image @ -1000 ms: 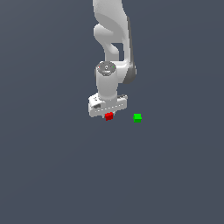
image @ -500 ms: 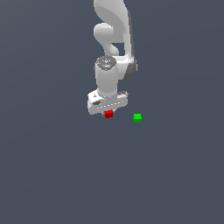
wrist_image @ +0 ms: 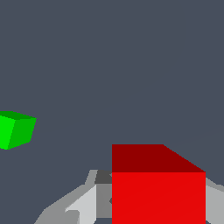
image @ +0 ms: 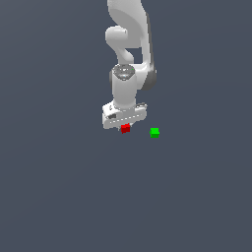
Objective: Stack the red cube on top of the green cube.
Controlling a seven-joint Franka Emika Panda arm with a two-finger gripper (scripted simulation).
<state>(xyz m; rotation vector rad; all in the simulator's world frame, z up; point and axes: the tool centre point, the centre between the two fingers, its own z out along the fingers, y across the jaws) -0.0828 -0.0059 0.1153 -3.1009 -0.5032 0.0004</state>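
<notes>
The end effector [image: 125, 126] pointed down over the tabletop [image: 59, 187], closed on the red cube [image: 125, 128], which sat between its fingers [wrist_image: 83, 205]; the green cube [image: 154, 132] lay apart, toward the exterior view's right, on the tabletop.

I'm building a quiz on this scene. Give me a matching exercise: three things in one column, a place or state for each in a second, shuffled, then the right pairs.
Things
1. red cube
2. green cube
3. tool

Places or states
A. stands alone on the floor, toward the exterior view's right
B. white, at the end of the arm, closed around a cube
C. sits between the fingers, right under the white hand

Pairs: 1-C, 2-A, 3-B
</notes>
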